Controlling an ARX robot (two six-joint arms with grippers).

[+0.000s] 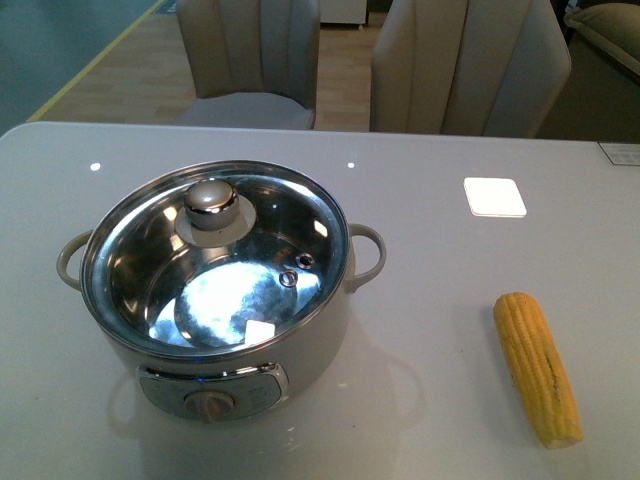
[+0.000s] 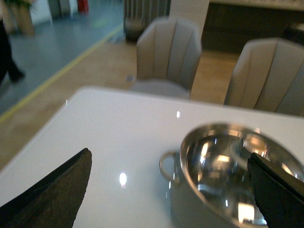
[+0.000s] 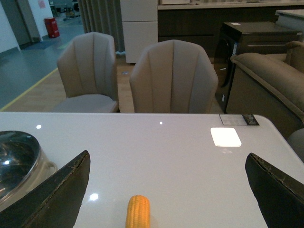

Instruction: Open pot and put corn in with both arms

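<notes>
Corn, a single yellow husk-free cob (image 1: 537, 369), lies on the glossy pale grey table (image 1: 450, 270) to the right of the pot and well apart from it, its flat cut end toward the robot. The round cream-white electric cooking pot (image 1: 325, 345) stands left of centre with its steel-rimmed glass lid (image 1: 215, 265) on. A rounded metallic knob (image 1: 211, 203) sits on top of the lid, and through the glass only the shiny steel inner bowl and its reflections show. A control dial (image 1: 211, 404) faces the robot; any marking around it is too small to read.

A ceiling light's white square reflection shows farther back on the table. A printed label (image 1: 622, 153) sits at the far right edge, its writing illegible. Two beige padded chairs (image 1: 250, 60) stand behind the table.

In its wrist view the left gripper (image 2: 168, 156) hangs short of the pot with its black fingers spread wide, holding nothing. The right gripper (image 3: 167, 155) is likewise wide apart with the corn's far end ahead of it.
</notes>
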